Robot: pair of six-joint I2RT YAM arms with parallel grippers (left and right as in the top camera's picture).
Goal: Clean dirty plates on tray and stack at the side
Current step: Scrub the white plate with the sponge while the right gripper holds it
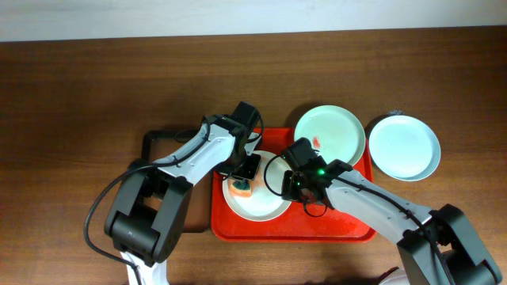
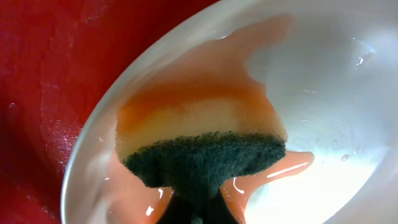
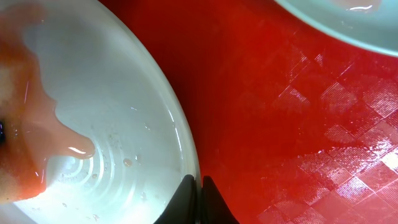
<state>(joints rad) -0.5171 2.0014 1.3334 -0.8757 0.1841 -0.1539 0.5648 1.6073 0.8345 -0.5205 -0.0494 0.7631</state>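
Note:
A white plate [image 1: 261, 204] lies on the red tray [image 1: 333, 229], smeared with orange liquid. My left gripper [image 1: 244, 176] is shut on a green-and-yellow sponge [image 2: 199, 140] that presses on the plate's inside [image 2: 323, 81]. My right gripper [image 3: 198, 183] is shut on the white plate's rim [image 3: 186, 143], at the plate's right edge [image 1: 295, 184]. A pale mint plate [image 1: 331, 133] with a red smear lies at the tray's back right; its edge shows in the right wrist view [image 3: 336, 18]. A light blue-green plate [image 1: 404, 147] lies on the table right of the tray.
A smaller dark-rimmed brown tray [image 1: 162, 142] lies left of the red tray, partly under my left arm. The wooden table [image 1: 79, 95] stretches to the left and back. The red tray's floor [image 3: 298, 124] is wet and textured.

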